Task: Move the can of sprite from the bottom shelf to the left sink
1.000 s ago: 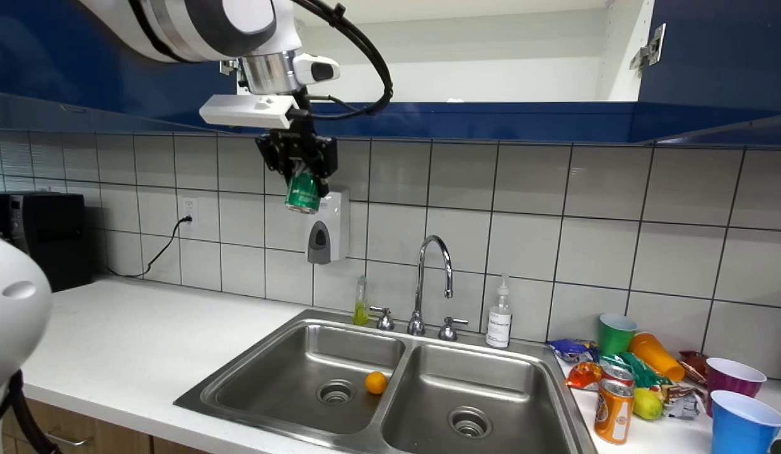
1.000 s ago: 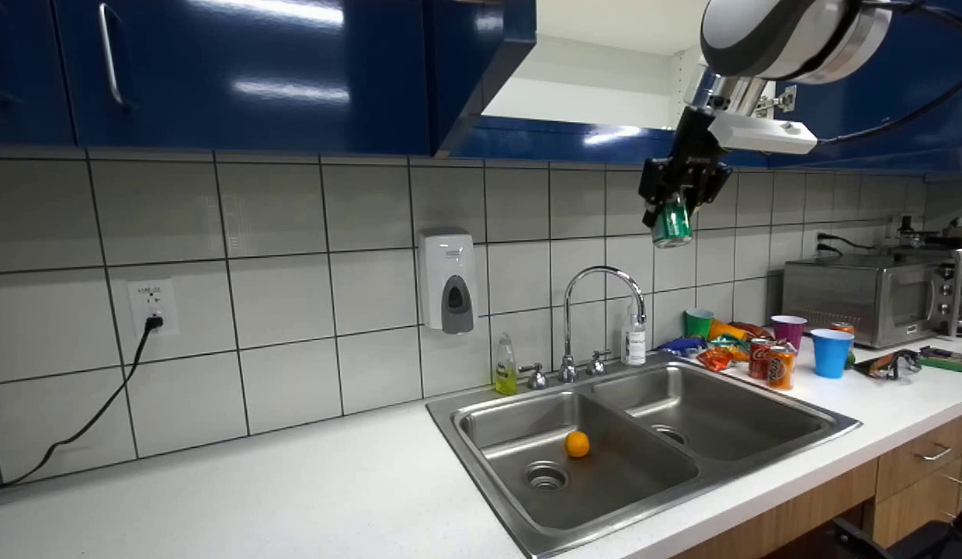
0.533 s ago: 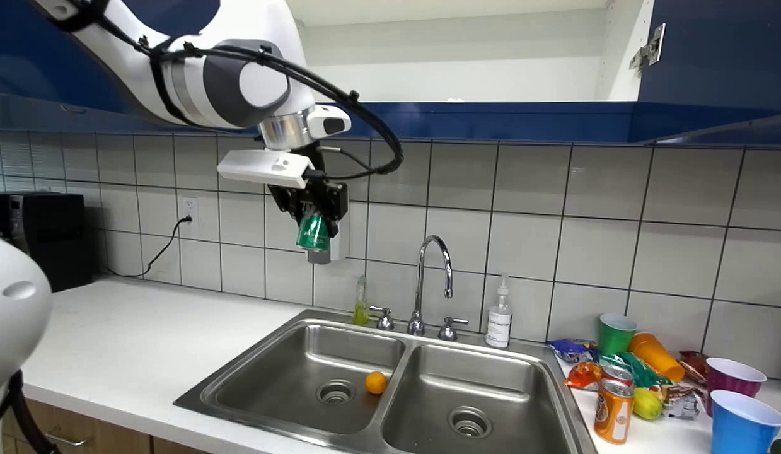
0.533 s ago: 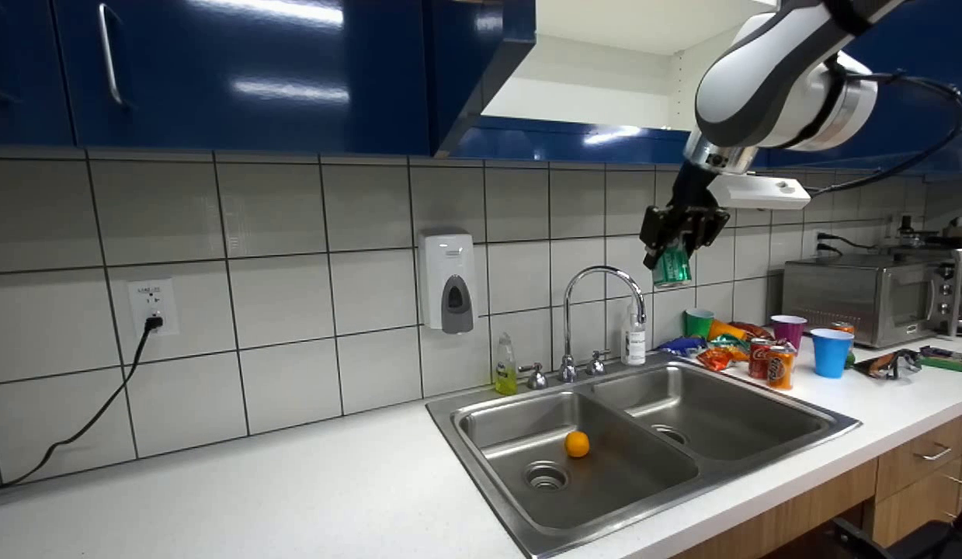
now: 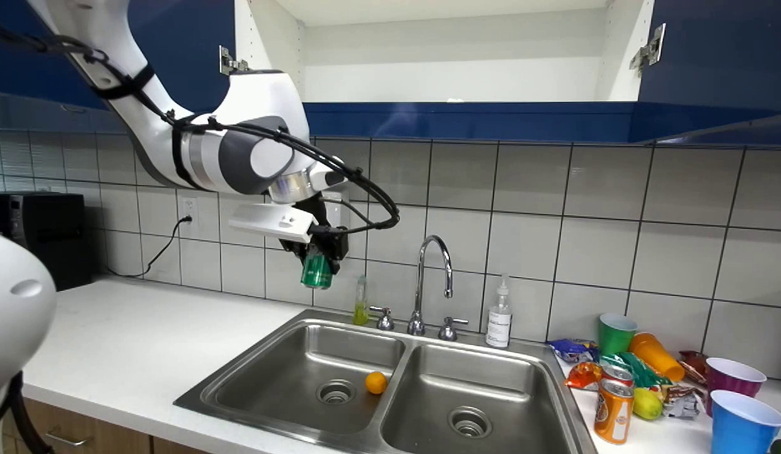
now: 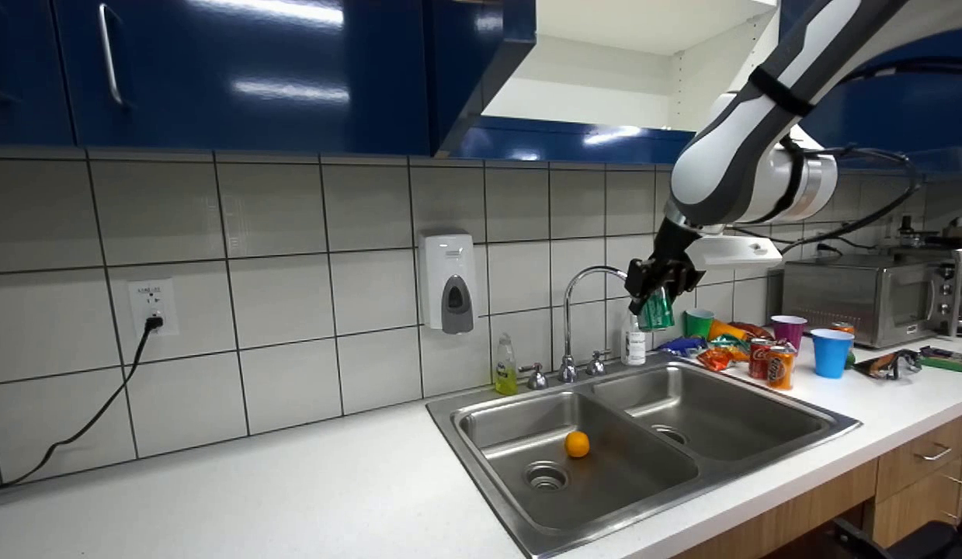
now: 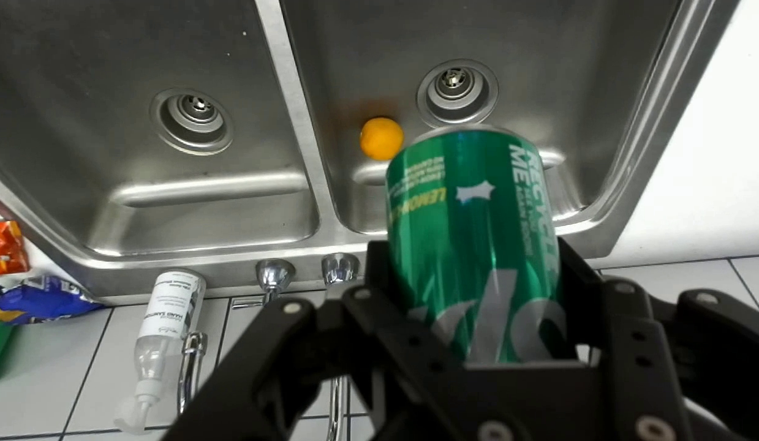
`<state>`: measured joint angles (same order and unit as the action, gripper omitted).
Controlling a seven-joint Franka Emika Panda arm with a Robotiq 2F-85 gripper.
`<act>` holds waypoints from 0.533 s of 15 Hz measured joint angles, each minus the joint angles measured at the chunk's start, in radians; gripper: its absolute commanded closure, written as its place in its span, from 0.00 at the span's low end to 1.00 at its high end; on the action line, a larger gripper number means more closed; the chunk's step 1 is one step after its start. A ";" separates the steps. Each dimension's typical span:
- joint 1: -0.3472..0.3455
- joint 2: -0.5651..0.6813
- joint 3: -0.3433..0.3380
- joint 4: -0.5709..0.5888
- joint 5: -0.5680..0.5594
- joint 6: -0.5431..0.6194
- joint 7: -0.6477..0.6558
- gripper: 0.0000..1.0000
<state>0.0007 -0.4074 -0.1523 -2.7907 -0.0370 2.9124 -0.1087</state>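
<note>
Green can (image 7: 471,226) clamped in claw (image 7: 474,269).

Has a white dispenser (image 6: 447,272) mounted on wall tiles (image 6: 372,289), a power outlet (image 6: 142,303) holding a black plug (image 6: 153,322). Also has a pump bottle (image 5: 498,323) near the faucet (image 5: 419,284), an orange can (image 6: 781,368) just beside a red can (image 6: 759,360), and an upright blue cup (image 6: 830,355).

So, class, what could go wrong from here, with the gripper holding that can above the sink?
The can hangs above the left sink, so an early release could dent it. The round orange object lies near that sink's drain; the can might land on it. In an exterior view, the gripper covers the tip of the faucet; if actually close, they could bump.
</note>
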 measured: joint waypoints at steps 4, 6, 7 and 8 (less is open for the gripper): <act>0.034 0.129 -0.004 -0.001 0.015 0.113 0.000 0.62; 0.066 0.192 -0.019 -0.001 0.019 0.162 0.000 0.62; 0.086 0.221 -0.032 -0.001 0.024 0.184 0.000 0.62; 0.108 0.249 -0.046 -0.001 0.033 0.206 -0.001 0.62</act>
<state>0.1088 -0.1581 -0.1982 -2.7921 -0.0040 3.1180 -0.1095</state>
